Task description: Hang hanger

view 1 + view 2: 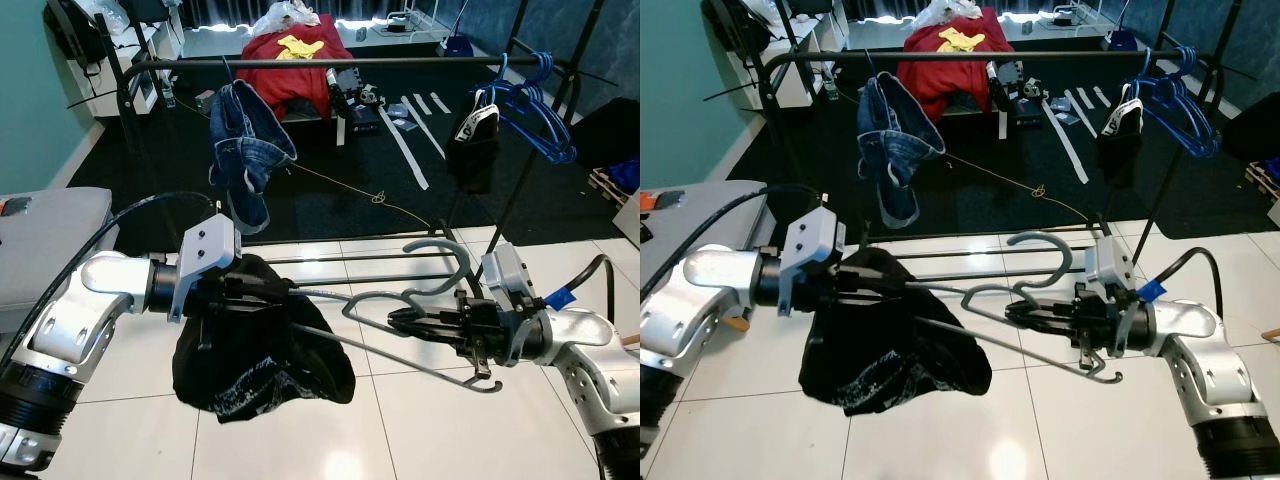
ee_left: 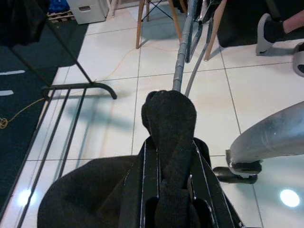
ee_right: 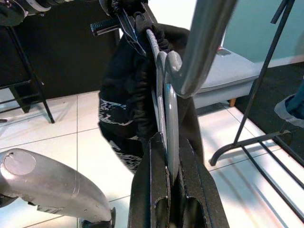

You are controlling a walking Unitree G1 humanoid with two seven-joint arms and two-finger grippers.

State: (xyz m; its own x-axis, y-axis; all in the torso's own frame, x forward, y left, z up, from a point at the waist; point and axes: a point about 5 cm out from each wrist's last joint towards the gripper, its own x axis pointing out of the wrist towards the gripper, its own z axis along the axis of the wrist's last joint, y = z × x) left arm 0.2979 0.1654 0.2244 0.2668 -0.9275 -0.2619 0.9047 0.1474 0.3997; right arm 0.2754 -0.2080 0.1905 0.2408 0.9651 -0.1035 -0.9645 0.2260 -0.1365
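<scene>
We have the grey hanger (image 1: 400, 305) clamped low between us, right end effector (image 1: 405, 322) at its neck, left end effector (image 1: 262, 290) pinching the black garment (image 1: 250, 355); raise it level, hook toward the rail (image 1: 330, 62)

Both arms forward, left tool (image 1: 285, 292) and right tool (image 1: 400, 320) clamped.
</scene>
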